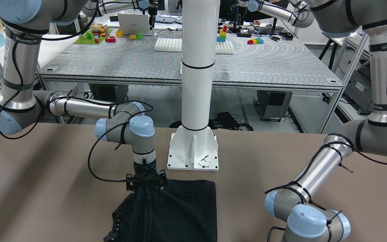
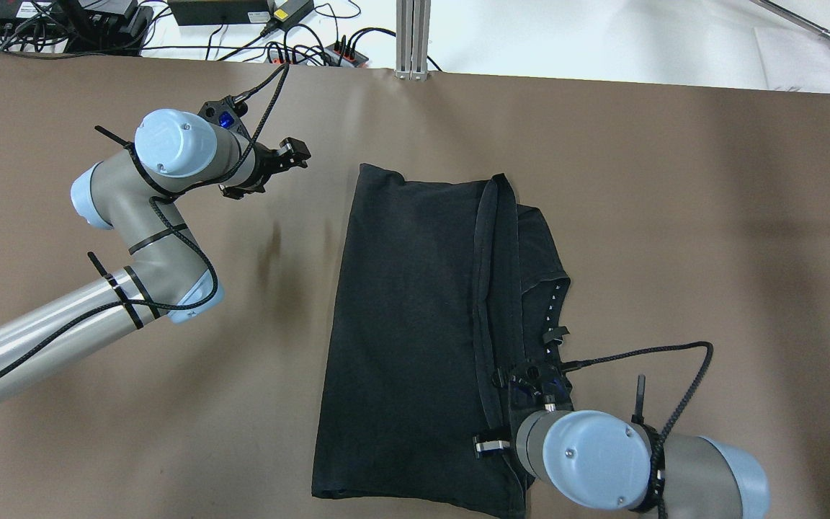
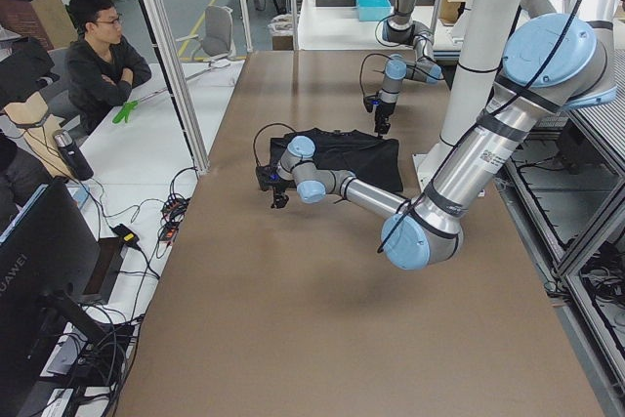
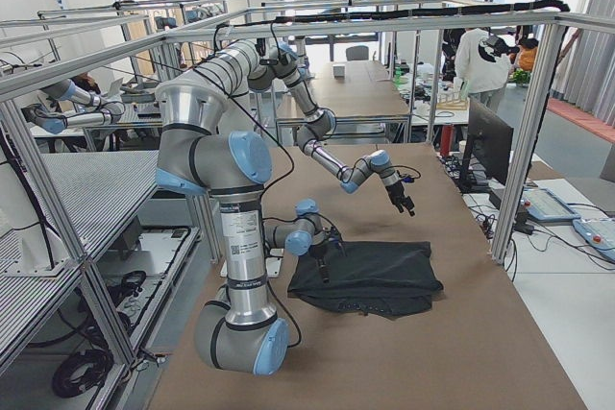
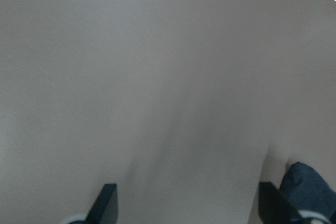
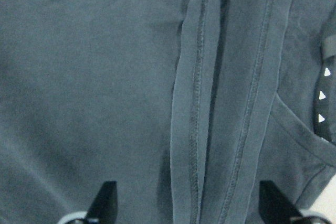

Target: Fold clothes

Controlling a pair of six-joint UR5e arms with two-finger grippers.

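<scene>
The clothes are one black garment (image 2: 408, 303) spread flat on the brown table, its right side folded over along a stitched hem (image 6: 197, 103). Small white dots (image 2: 548, 317) run along the right edge. My right gripper (image 2: 505, 432) hangs straight down over the garment's near right part. In the right wrist view its fingertips (image 6: 107, 200) stand wide apart, open, with the hem strip between them. My left gripper (image 2: 300, 153) is open over bare table, to the left of the garment's far left corner (image 5: 310, 182), and holds nothing.
The white post (image 1: 197, 84) stands on its bolted base (image 1: 193, 153) at the robot's side of the table (image 2: 674, 252), just behind the garment. Cables and power strips (image 2: 300, 50) lie past the far edge. A person (image 3: 98, 56) sits beside the table.
</scene>
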